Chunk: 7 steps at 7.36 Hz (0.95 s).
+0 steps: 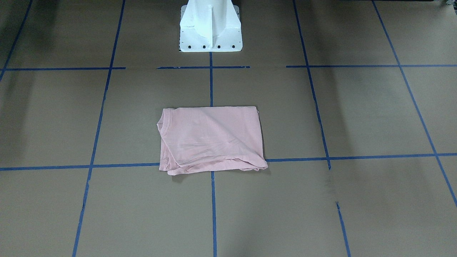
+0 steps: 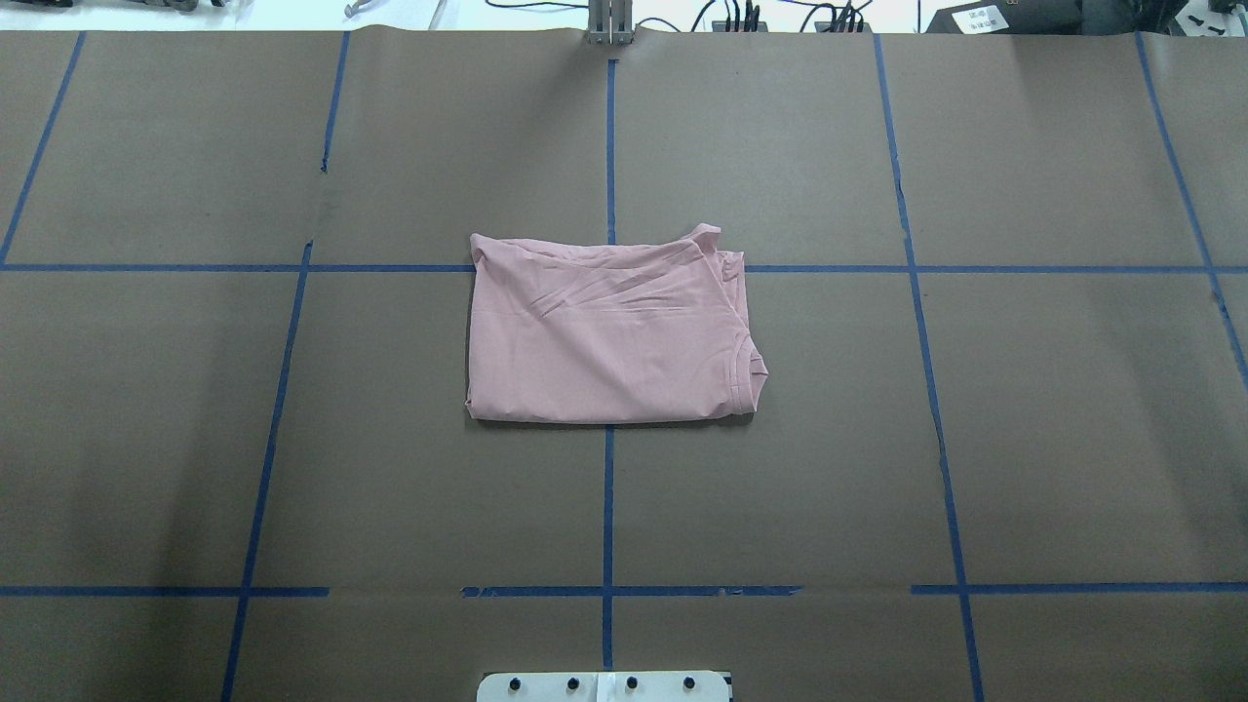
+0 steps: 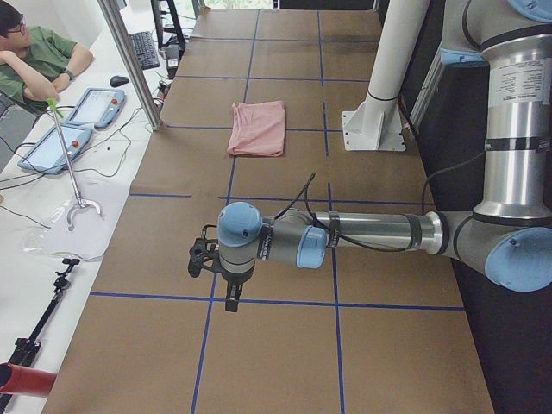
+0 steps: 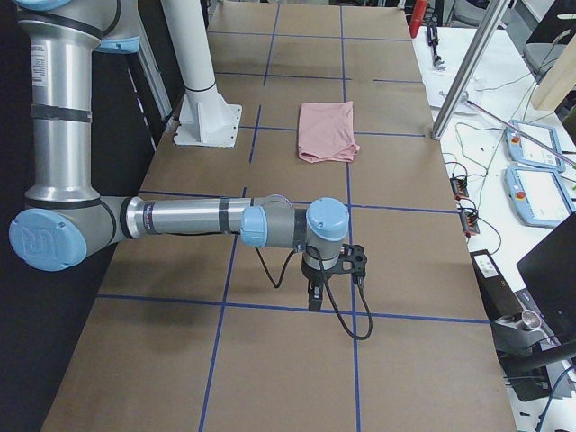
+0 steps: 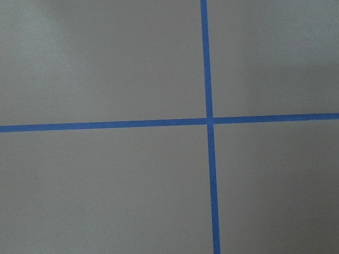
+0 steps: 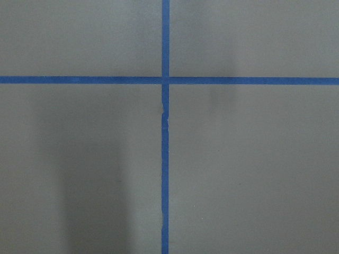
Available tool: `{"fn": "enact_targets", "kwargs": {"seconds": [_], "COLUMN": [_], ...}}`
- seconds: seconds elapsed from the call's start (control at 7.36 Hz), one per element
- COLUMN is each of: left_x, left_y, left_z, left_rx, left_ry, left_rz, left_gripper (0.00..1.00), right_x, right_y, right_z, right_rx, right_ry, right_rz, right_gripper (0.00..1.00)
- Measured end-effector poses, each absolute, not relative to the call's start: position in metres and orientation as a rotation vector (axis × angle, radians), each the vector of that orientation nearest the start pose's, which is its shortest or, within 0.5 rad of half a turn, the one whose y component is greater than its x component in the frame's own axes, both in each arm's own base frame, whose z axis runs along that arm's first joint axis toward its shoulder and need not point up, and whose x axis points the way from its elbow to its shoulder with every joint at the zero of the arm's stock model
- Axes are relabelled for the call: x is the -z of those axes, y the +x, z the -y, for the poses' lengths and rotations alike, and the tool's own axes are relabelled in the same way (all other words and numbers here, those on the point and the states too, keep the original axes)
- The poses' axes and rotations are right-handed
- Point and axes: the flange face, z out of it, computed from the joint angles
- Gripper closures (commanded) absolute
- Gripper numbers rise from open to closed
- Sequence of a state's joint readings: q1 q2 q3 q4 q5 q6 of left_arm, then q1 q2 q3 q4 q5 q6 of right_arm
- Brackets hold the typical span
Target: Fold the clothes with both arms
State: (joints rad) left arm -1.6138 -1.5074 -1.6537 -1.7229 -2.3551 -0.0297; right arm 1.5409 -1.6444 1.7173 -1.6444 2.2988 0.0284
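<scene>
The clothes are one pale pink T-shirt (image 1: pixel 212 141) folded into a compact rectangle, lying flat at the middle of the brown table (image 2: pixel 604 336), with its collar on the robot's right side. No print shows. My left arm is stretched out low over the table's left end, and its gripper (image 3: pixel 231 297) points down, far from the shirt (image 3: pixel 257 128). My right arm mirrors it at the table's right end, gripper (image 4: pixel 314 297) pointing down, far from the shirt (image 4: pixel 327 130). I cannot tell whether either gripper is open or shut. Both wrist views show only paper and blue tape lines.
The white pedestal (image 1: pixel 210 25) stands behind the shirt on the robot's side. Blue tape (image 2: pixel 608 507) marks a grid on the brown paper. A person (image 3: pixel 34 60) sits at a side bench with teach pendants (image 3: pixel 95 108) and a metal post (image 3: pixel 129 60).
</scene>
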Motion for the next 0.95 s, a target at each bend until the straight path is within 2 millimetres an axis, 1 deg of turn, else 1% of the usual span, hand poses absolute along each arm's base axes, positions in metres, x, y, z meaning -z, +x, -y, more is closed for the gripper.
{"fn": "enact_targets", "kwargs": {"seconds": [0.27,0.41,0.95], "left_x": [-0.626,-0.626,-0.636], "left_y": [-0.082,-0.083,-0.072], "left_z": [0.474,0.474,0.470], "left_rx": [-0.005,-0.003,0.002], "left_ry": [0.179,0.178,0.101], "left_rz": [-0.787,-0.783,-0.789], "left_gripper": [0.00,0.00,0.00], "right_x": [-0.629,-0.628,-0.630], "right_y": [0.041,0.038,0.037], "right_z": [0.459,0.458,0.457], "right_rx": [0.032,0.037,0.038], "right_ry": [-0.026,-0.026,-0.030], "right_rz": [0.728,0.729,0.728], "right_gripper": [0.00,0.00,0.00]}}
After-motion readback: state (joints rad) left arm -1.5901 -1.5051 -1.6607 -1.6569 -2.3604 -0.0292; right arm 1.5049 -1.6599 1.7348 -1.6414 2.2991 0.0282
